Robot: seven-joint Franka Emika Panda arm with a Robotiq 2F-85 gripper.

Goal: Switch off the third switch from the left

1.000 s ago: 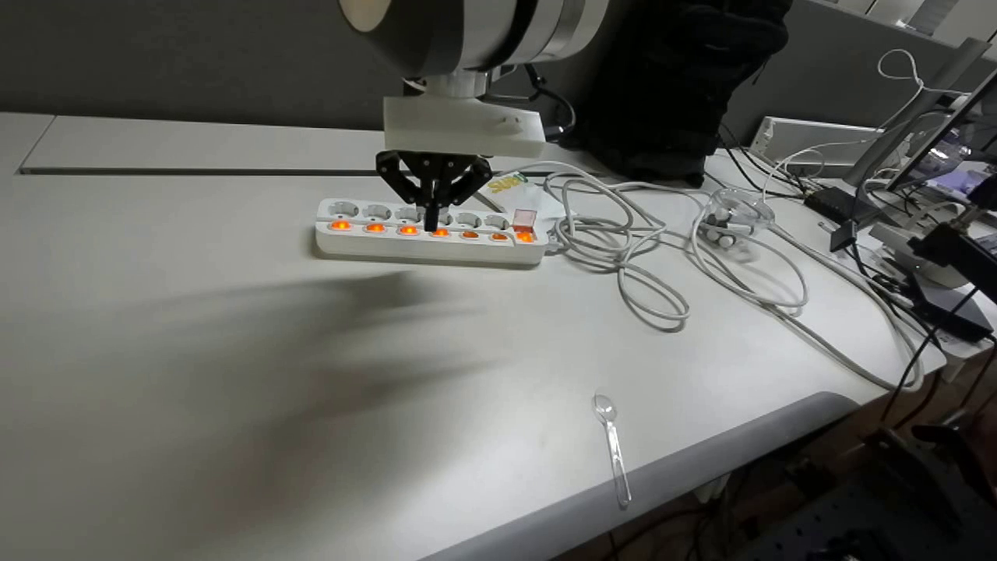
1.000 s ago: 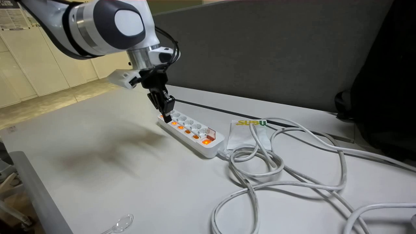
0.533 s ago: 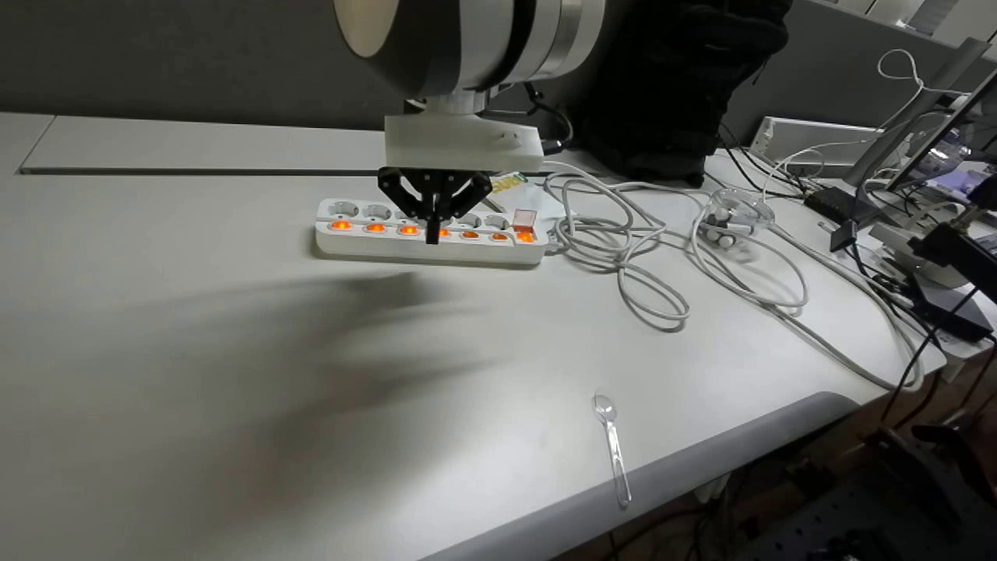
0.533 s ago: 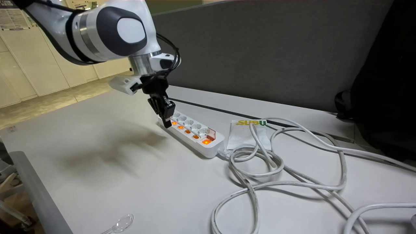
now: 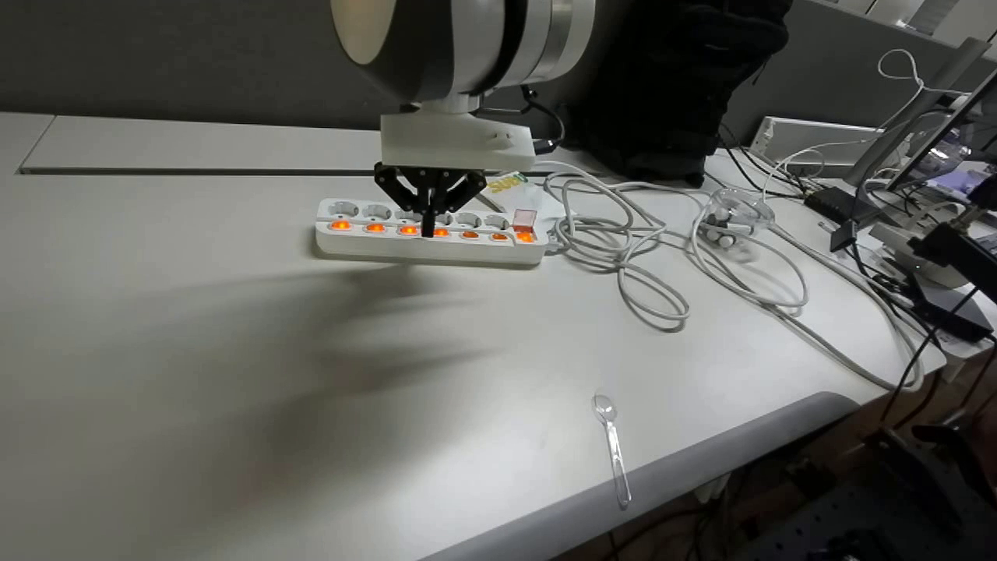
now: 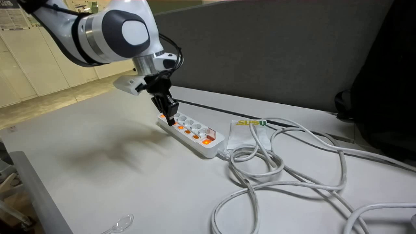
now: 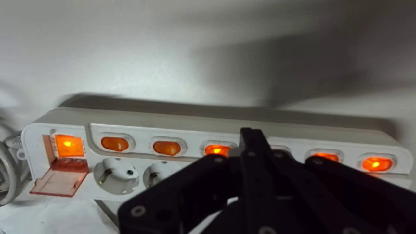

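Observation:
The white power strip [image 5: 475, 251] lies on the table with a row of orange switches. It also shows in an exterior view [image 6: 218, 139] and the wrist view [image 7: 156, 125]. The third switch from the left [image 5: 409, 230] glows orange. In the wrist view the row runs the opposite way and my fingers hide this switch. My gripper [image 5: 428, 232] is shut, its black fingertips together and pointing down between the third switch and its lit right-hand neighbour [image 5: 441, 232]. The fingertips also show in the other views [image 6: 171, 123] [image 7: 255, 133]. I cannot tell whether they touch the strip.
A transparent red cover [image 7: 60, 182] stands open beside the square end switch [image 7: 69, 145]. Coiled white cable [image 5: 615, 234] and a paper packet [image 6: 248, 136] lie by that end. A clear spoon [image 5: 613, 448] lies near the front edge. A grey partition [image 6: 276, 58] stands behind.
My gripper came down toward the strip's front edge, then rose slightly and shifted a little left along the row in an exterior view. The visible switch lights look unchanged.

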